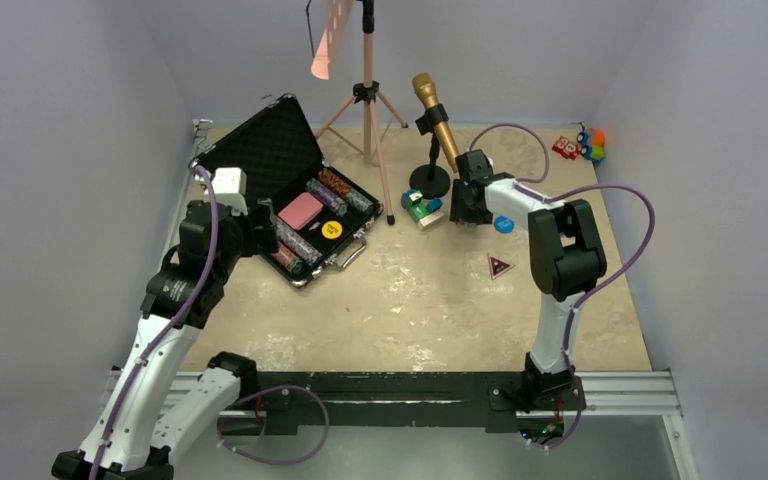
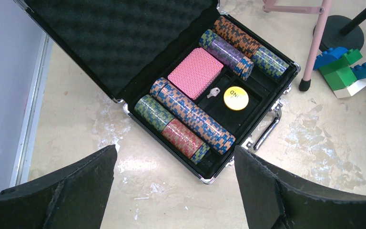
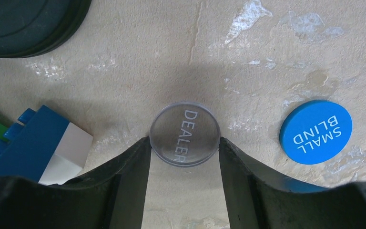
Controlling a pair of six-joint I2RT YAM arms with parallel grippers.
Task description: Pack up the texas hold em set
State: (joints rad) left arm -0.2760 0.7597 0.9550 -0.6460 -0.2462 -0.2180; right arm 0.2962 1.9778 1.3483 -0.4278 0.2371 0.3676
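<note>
The black silver-edged briefcase [image 1: 265, 150] lies open at the back left, foam lid [image 2: 124, 38] raised. Inside it are chip stacks [image 2: 193, 117], the pink card deck [image 2: 195, 72], a yellow button [image 2: 236, 98] and a small key [image 2: 213, 92]. My left gripper [image 2: 175, 157] hangs open high over the case. My right gripper [image 3: 184, 143] is down on the table, its fingertips [image 3: 143, 148] touching both sides of a clear DEALER button [image 3: 184, 134]. The blue SMALL BLIND button [image 3: 315, 132] lies just right of it. Nearer the front lies the triangular button [image 1: 500, 266].
Green and blue toy blocks [image 1: 422, 207] sit just left of my right gripper, with the gold microphone [image 1: 434, 122] and its round base [image 3: 26, 21] close behind. A pink tripod [image 1: 368, 110] stands beside the case. Small toys [image 1: 582, 145] lie in the far right corner.
</note>
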